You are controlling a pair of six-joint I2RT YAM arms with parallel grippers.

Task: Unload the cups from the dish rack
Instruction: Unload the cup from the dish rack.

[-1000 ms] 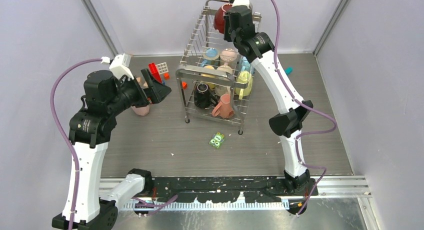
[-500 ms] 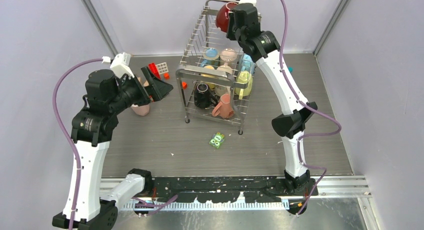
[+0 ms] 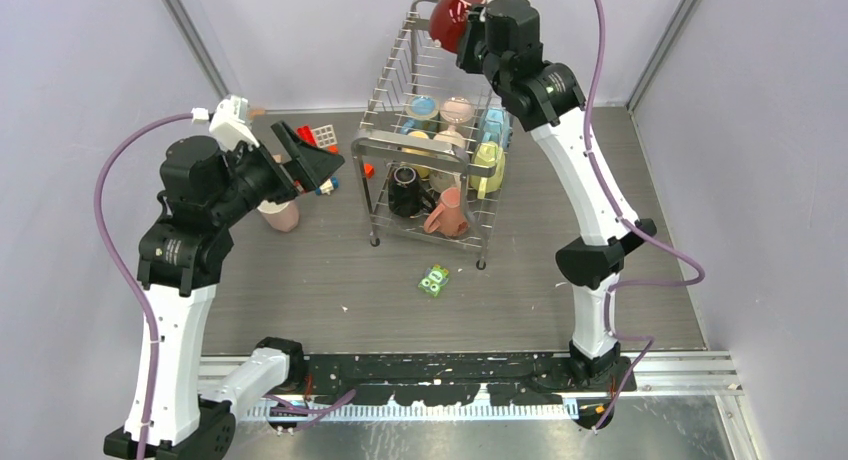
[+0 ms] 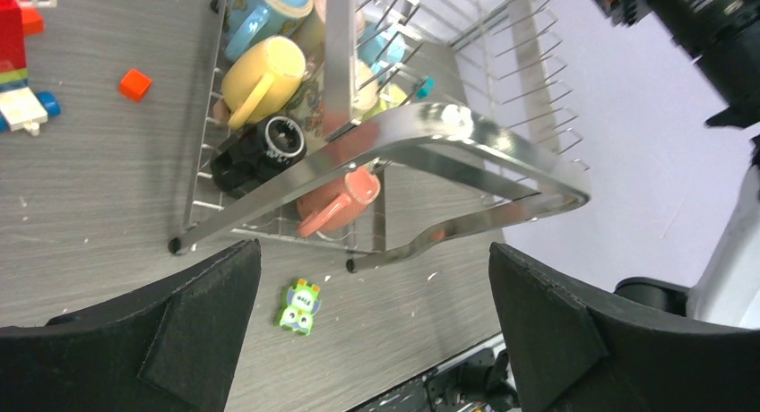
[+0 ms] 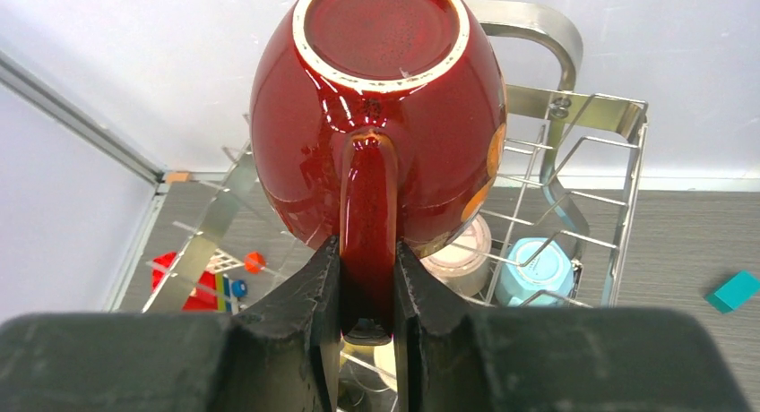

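The dish rack (image 3: 410, 143) is a tall silver wire frame standing at the back centre of the table. My right gripper (image 3: 478, 35) hangs above its top tier, shut on the handle of a dark red cup (image 3: 457, 15). The right wrist view shows that cup (image 5: 381, 98) bottom-up, with the handle squeezed between my fingers (image 5: 324, 291). Black (image 3: 405, 190), salmon (image 3: 447, 212), yellow (image 3: 488, 165) and light blue (image 3: 423, 107) cups sit in the rack. A pale pink cup (image 3: 280, 215) stands on the table on the left. My left gripper (image 3: 312, 160) hovers above it, open and empty.
A small green packet (image 3: 434, 280) lies in front of the rack. Toy blocks (image 3: 322, 138) are scattered left of the rack, and a teal block (image 3: 578, 140) lies to its right. Walls enclose the table on three sides.
My right gripper has lifted the dark red cup higher, above the rack's top bar. The left arm rose and swung slightly, uncovering more of the pale pink cup.
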